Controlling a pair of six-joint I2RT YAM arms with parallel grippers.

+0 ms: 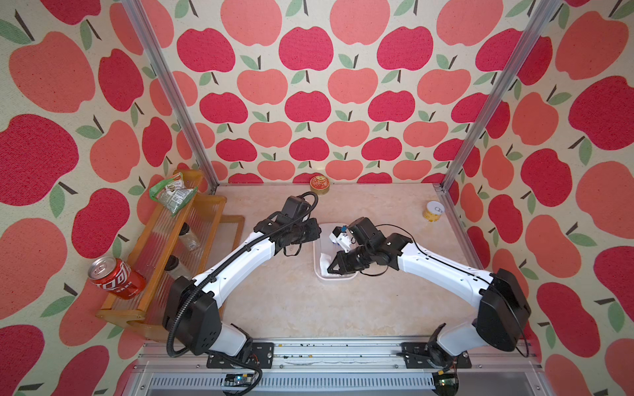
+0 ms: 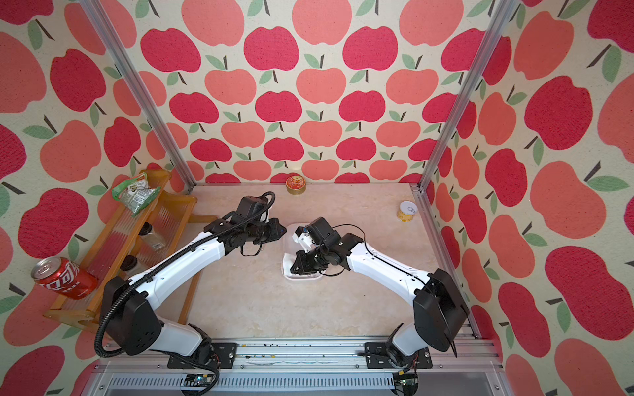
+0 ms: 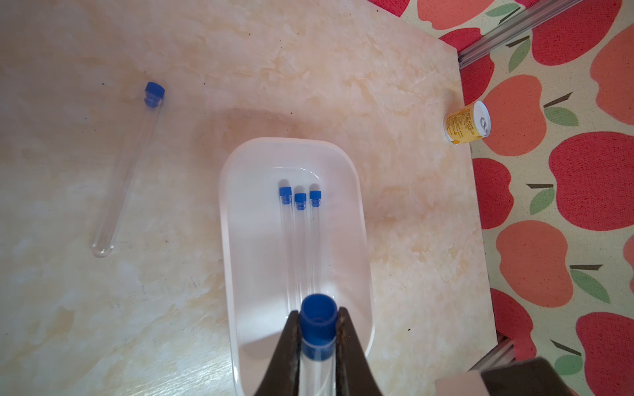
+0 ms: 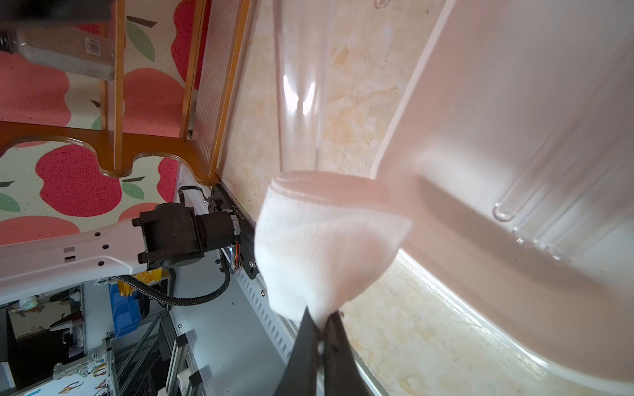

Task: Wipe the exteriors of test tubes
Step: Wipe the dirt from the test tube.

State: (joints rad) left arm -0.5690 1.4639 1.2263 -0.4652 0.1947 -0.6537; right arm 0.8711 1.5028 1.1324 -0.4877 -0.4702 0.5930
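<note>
In the left wrist view my left gripper (image 3: 318, 313) is shut on a clear test tube (image 3: 317, 363) just below its blue cap, above the white tray (image 3: 226, 240). Three more capped test tubes (image 3: 300, 233) lie side by side in that tray. Another test tube (image 3: 127, 171) lies on the table beside it. My right gripper (image 4: 320, 325) is shut on a folded white cloth (image 4: 326, 247). The cloth sits around the lower end of the held tube (image 4: 298, 85). In both top views the right gripper (image 1: 332, 269) (image 2: 294, 269) is over the tray's near end.
A yellow can (image 1: 433, 211) stands at the table's right edge and a red-gold tin (image 1: 319, 184) at the back wall. A wooden rack (image 1: 161, 247) on the left carries a cola can (image 1: 115, 277), a snack bag (image 1: 173, 193) and dark-lidded jars (image 1: 188, 236).
</note>
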